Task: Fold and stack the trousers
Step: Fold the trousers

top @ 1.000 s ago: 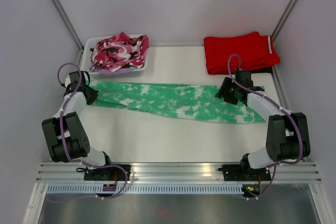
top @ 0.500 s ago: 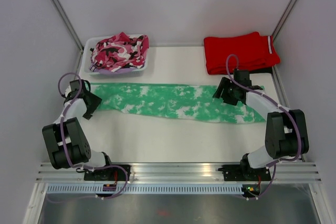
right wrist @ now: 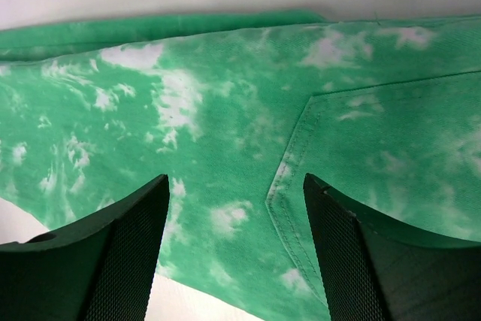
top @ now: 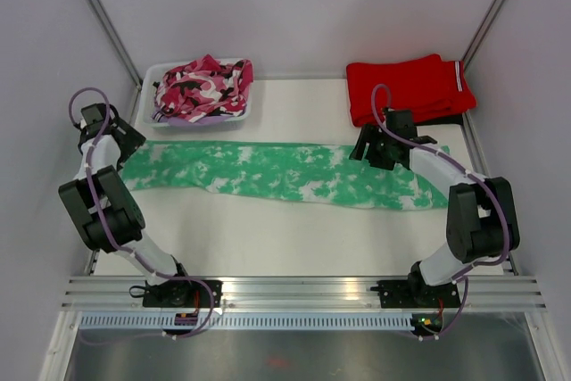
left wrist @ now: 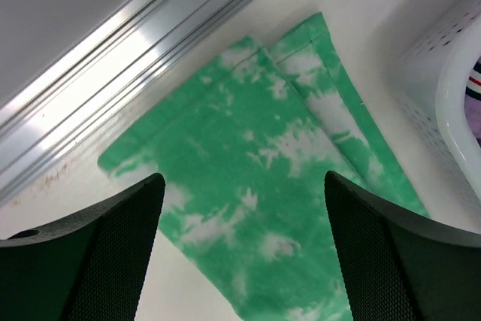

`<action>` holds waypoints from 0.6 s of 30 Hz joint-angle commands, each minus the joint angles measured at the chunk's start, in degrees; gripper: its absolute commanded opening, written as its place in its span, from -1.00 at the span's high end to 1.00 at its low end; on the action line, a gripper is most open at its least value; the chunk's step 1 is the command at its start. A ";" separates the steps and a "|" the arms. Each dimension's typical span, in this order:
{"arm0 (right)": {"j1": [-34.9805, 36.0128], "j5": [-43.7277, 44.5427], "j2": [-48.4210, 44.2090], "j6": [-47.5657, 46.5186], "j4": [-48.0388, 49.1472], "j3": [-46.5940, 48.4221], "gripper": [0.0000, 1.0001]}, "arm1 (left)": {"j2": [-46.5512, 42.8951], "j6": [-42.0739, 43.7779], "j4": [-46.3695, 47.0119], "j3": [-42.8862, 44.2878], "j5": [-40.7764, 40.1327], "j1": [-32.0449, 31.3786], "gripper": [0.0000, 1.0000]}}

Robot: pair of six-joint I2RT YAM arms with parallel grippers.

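The left gripper (left wrist: 242, 186) hovers with its jaws wide and nothing between them, above the hem end of the trousers (left wrist: 248, 133); the right gripper (right wrist: 234, 186) is likewise spread and empty, over the pocket seam near the waist end; neither one holds cloth.

The trousers (top: 285, 171) lie flat in one long strip across the counter (top: 268, 238), hems by the left rail (left wrist: 113, 58), waist to the right; at the hem end two edges show, one leg laid on the other and slightly offset.

The lengthwise fold looks done, so the crosswise fold is probably next; to do it well, the left gripper (top: 120, 142) should come down on the hem and pinch both layers together, not the upper leg alone; the right gripper (top: 364, 147) would best pin or lift the waist edge so the strip does not drag; carry the hem low and straight along the strip, so the edges meet squarely.

The basket (top: 152, 78) with the camouflage garment (top: 201, 86) sits just beyond the hems; the folded red trousers (top: 406, 86) lie beyond the waist, a likely place to stack.
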 commanded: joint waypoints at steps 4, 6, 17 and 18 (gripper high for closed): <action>0.35 1.29 2.93 -0.48 -1.75 2.44 -0.58 | 4.45 17.42 8.83 0.36 4.04 -0.29 -0.86; 0.35 0.86 3.80 0.13 -2.02 2.18 -0.59 | 5.50 21.28 10.33 0.10 2.47 -0.11 -0.88; 0.35 6.29 7.59 -3.73 -14.13 14.39 -0.65 | 13.67 32.37 16.14 -0.26 4.03 0.15 -0.80; 0.35 6.48 7.59 -3.82 -14.41 14.57 -0.65 | 15.16 32.47 15.79 0.35 5.43 0.15 -0.77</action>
